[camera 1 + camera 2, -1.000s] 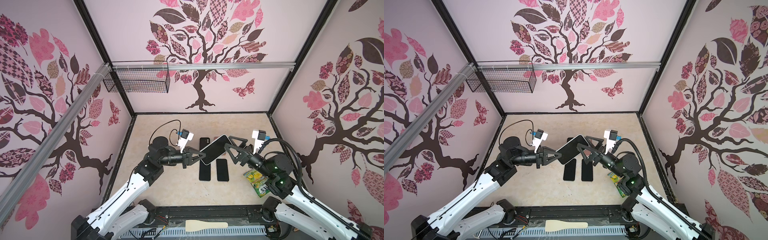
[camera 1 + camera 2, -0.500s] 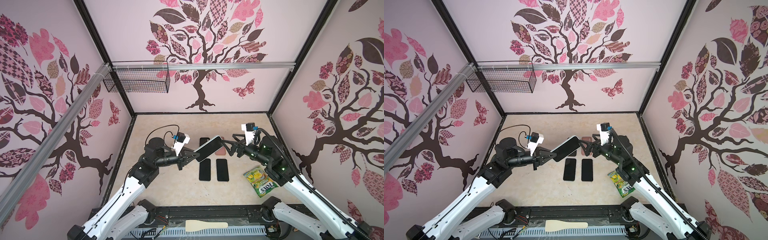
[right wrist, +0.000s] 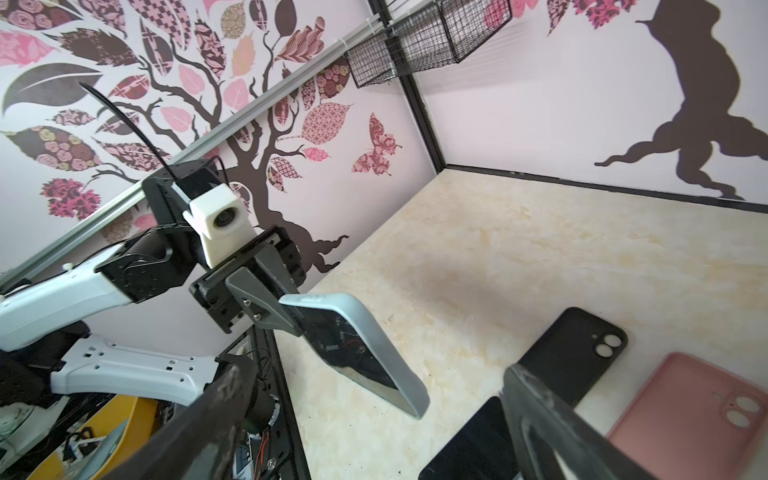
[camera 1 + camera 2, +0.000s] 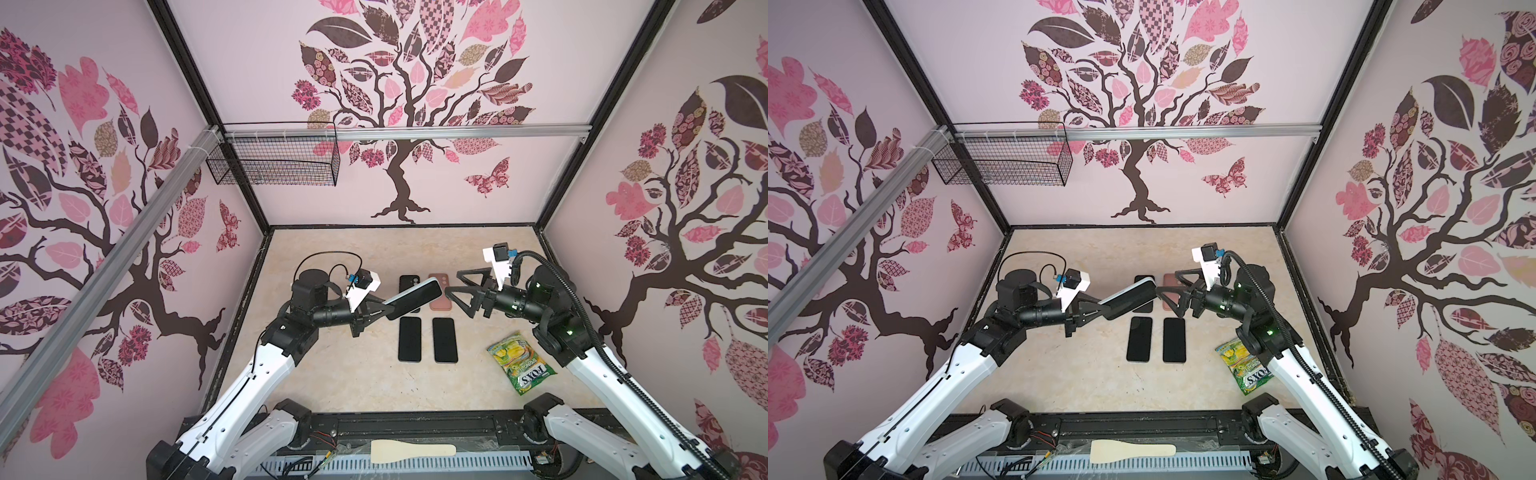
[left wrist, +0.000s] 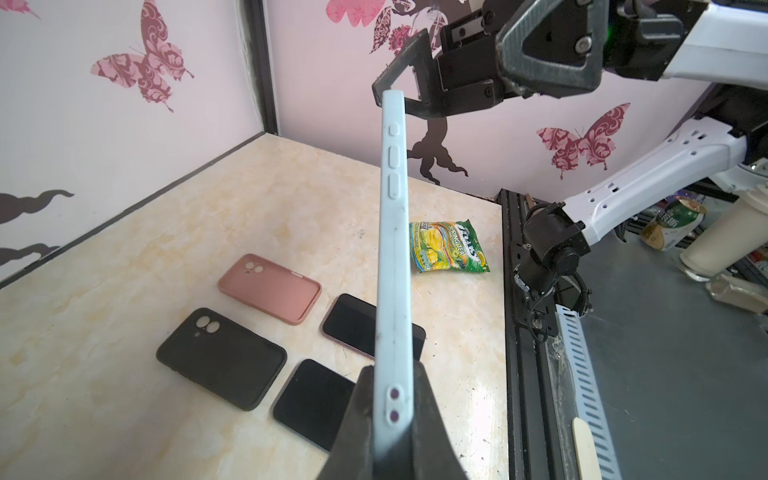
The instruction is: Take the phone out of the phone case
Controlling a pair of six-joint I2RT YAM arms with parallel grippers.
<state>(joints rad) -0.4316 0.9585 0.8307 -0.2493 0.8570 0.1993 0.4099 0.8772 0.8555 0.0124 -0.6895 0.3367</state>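
left tool (image 4: pixel 385 311) clamped on one end of the phone (image 3: pixel 349 349), held above the surface (image 4: pixel 353 374) and not yet out of its light blue case (image 5: pixel 392 249); right tool (image 4: pixel 451 284), jaws spread wide, hovers just beside the free end, extraction apparently undone.

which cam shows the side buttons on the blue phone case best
The left wrist view: the blue phone case runs edge-on through it, with the side buttons plain. The right wrist view shows only the screen side. Both top views show the case small, buttons unreadable.
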